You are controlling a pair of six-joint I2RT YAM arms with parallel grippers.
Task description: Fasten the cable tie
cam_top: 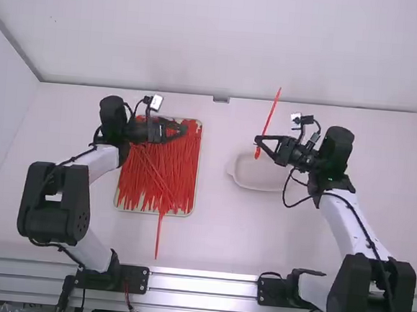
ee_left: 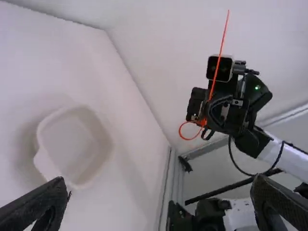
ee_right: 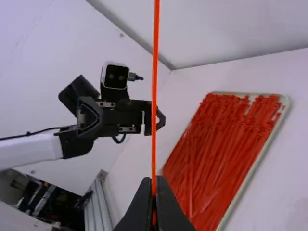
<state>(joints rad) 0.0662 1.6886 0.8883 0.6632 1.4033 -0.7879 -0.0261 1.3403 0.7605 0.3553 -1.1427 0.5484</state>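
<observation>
Tie point(cam_top: 269, 119), already looped, stands tail-up, pinched in the right hand point(cam_top: 258, 145) near the bowl point(cam_top: 261, 177); we note the left hand point(cam_top: 187, 130), spread, well apart over the tray point(cam_top: 194, 191).

A robotics lab cell: a bare white bench point(cam_top: 261, 225) boxed in by plain white panel walls point(cam_top: 204, 33) across the top and sides of the high view; 2 white-and-black arms, the left arm point(cam_top: 61, 195) and the right arm point(cam_top: 355, 225), mounted on an aluminium rail point(cam_top: 198, 282) along the bottom edge; exposed black cables point(cam_top: 292, 199) looping off the joints; a small camera point(ee_left: 220, 68) fixed to a wrist; a tray point(cam_top: 192, 198) stocked with red cable ties point(cam_top: 160, 170) at centre left.
</observation>
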